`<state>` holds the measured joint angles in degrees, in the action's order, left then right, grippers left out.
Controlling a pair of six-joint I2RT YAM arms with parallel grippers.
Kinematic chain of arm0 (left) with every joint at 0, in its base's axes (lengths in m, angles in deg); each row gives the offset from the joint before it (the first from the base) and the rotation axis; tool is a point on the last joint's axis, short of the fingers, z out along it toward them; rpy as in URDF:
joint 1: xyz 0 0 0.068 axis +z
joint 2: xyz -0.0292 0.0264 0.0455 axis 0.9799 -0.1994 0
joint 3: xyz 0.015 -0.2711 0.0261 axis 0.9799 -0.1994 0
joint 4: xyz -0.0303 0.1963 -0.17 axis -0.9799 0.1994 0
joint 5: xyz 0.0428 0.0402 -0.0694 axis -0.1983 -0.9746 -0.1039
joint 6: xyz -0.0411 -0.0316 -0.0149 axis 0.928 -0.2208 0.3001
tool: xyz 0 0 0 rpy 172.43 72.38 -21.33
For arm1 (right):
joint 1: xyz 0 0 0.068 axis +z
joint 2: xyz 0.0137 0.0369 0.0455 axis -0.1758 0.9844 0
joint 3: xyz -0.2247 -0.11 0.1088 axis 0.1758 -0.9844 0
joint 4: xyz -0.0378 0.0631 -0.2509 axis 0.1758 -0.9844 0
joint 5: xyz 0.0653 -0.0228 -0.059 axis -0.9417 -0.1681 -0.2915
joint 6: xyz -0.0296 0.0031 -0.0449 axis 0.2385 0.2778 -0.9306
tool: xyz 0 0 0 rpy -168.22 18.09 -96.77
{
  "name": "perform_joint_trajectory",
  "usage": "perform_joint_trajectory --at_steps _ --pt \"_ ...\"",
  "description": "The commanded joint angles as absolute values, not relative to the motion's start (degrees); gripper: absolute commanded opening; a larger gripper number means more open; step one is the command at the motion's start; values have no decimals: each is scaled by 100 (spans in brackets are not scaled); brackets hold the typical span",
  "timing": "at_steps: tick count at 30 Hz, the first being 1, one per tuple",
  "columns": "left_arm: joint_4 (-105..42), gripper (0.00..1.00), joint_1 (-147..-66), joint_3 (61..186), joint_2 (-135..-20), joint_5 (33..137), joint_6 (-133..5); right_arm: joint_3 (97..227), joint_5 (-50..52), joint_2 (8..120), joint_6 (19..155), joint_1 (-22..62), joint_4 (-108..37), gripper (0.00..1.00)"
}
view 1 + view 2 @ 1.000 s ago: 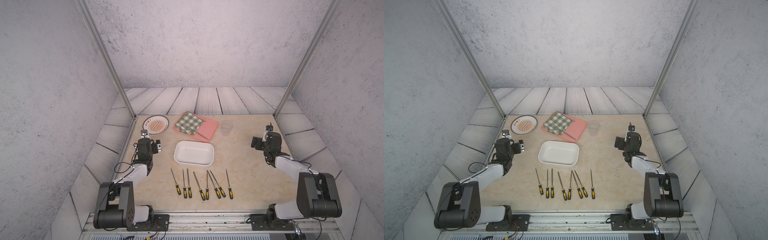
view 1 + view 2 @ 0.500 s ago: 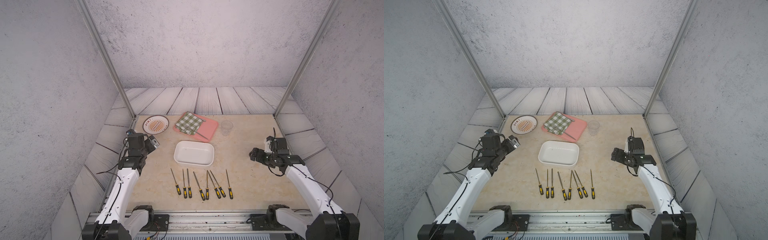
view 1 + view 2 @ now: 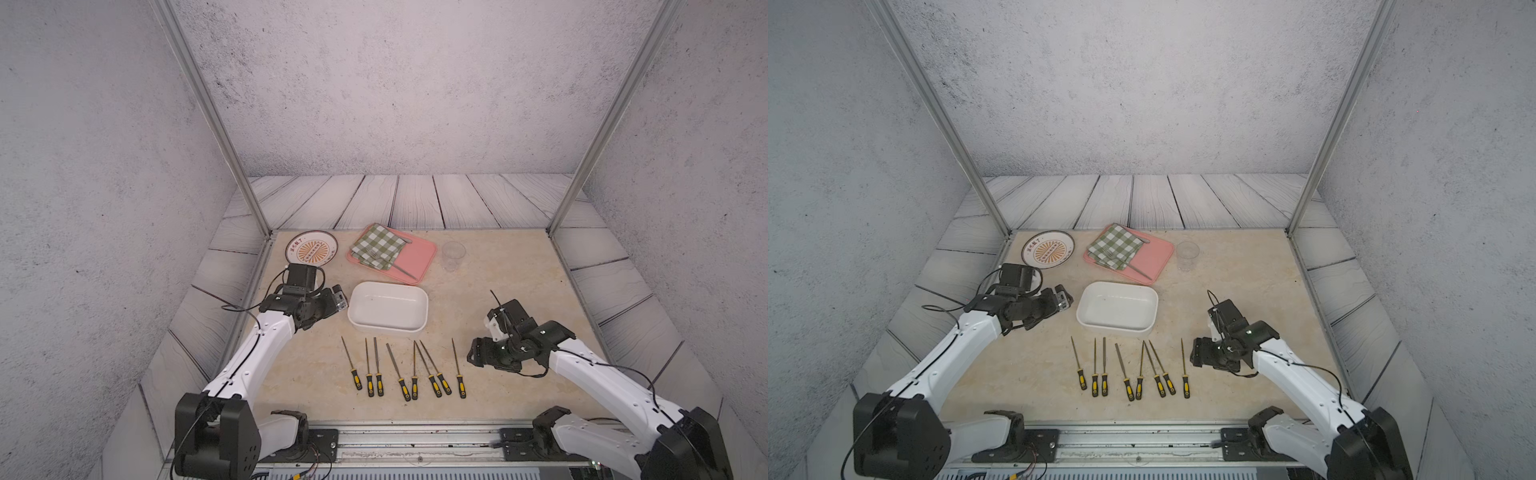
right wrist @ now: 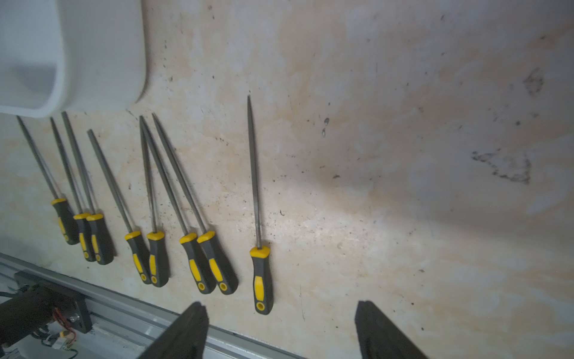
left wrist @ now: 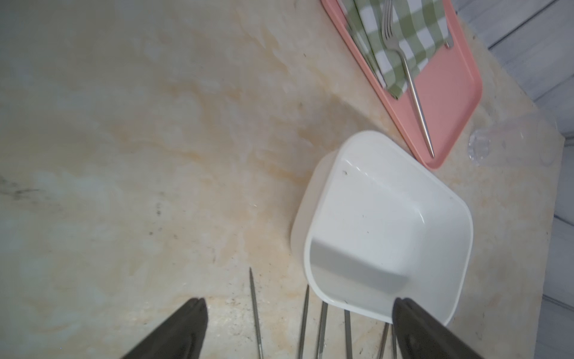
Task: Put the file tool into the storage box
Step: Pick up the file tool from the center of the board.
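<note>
Right tool [image 4: 279,306], jaws apart & empty, hovers over counter [image 3: 519,266] just beside end file [image 4: 255,174] of an eight-strong row. All lie on counter, in front of white storage box [image 3: 386,327]. Left tool [image 5: 299,303], also spread w/ nothing gripped, hangs near box's left end.

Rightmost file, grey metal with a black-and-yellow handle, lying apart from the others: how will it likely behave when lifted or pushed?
Probably stiff: the rightmost grey file lies dead straight on the beige marbled table. Likely handle-heavy, its chunky handle dwarfing the thin shaft, so a shaft grip may tilt. Pushed sideways it could pivot or roll; cross-section unclear.
</note>
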<state>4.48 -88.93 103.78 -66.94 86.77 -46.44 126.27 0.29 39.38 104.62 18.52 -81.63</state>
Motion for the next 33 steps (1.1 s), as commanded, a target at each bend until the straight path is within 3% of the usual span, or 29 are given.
perform_joint_trajectory --at_steps 1,10,17,33 --pt "232 98 -9076 10319 -7011 9091 -4572 12754 108 4262 10698 2122 -8170 76" --pt "-83 98 -9352 10496 -7899 9375 -4659 12474 144 4480 10904 2537 -7847 70" --pt "-122 98 -9541 10549 -8194 9345 -4701 12401 306 4746 11131 2915 -7777 58" --pt "-317 98 -9968 10266 -7883 9358 -4419 12488 573 5361 11192 3362 -7731 55"
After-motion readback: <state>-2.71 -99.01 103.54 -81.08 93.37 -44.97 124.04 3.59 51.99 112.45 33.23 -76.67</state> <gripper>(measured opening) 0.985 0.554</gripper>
